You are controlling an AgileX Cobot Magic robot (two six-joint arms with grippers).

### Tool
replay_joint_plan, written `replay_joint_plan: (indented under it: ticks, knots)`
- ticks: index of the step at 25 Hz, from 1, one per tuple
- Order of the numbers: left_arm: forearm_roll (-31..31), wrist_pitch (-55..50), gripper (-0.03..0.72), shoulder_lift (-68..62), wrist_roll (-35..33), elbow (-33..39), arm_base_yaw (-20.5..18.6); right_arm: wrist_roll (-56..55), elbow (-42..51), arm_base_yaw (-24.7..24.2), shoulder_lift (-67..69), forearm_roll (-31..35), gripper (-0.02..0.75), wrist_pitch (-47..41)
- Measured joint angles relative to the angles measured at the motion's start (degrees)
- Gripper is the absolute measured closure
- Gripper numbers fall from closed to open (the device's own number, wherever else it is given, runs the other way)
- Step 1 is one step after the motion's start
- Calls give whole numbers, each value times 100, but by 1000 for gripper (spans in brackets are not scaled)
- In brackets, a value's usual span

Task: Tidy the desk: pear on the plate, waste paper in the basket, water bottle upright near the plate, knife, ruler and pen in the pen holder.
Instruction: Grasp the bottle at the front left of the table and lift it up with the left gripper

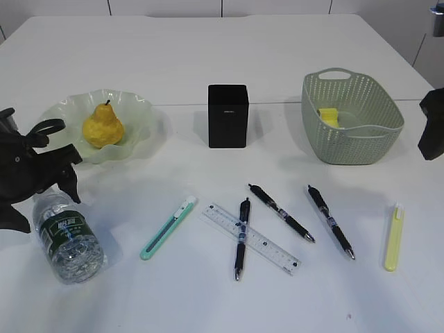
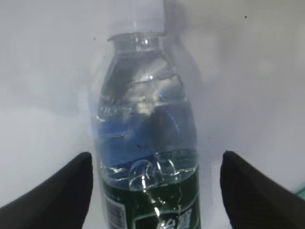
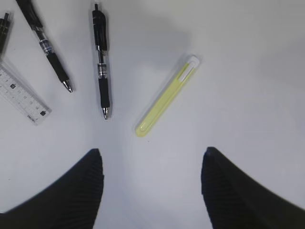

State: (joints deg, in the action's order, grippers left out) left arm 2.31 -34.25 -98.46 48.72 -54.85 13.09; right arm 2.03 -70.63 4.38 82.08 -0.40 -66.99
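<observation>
The water bottle lies on its side on the desk at the front left, cap end pointing back toward the plate. My left gripper hangs over its upper half. In the left wrist view the left gripper is open, and its fingers clear the water bottle on both sides. The pear sits on the plate. Yellow waste paper lies in the basket. The ruler lies under a pen. My right gripper is open and empty above bare desk.
The black pen holder stands mid-desk. A teal knife lies left of the ruler, and two more pens lie to its right. A yellow-green knife lies just beyond the right gripper.
</observation>
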Motion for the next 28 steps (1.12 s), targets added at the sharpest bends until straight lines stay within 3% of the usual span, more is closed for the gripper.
replay_joint_plan:
  ticks: [28]
  knots:
    - [-505,568,100,-842,254,0,-33,0,9,0,0,0,255,61]
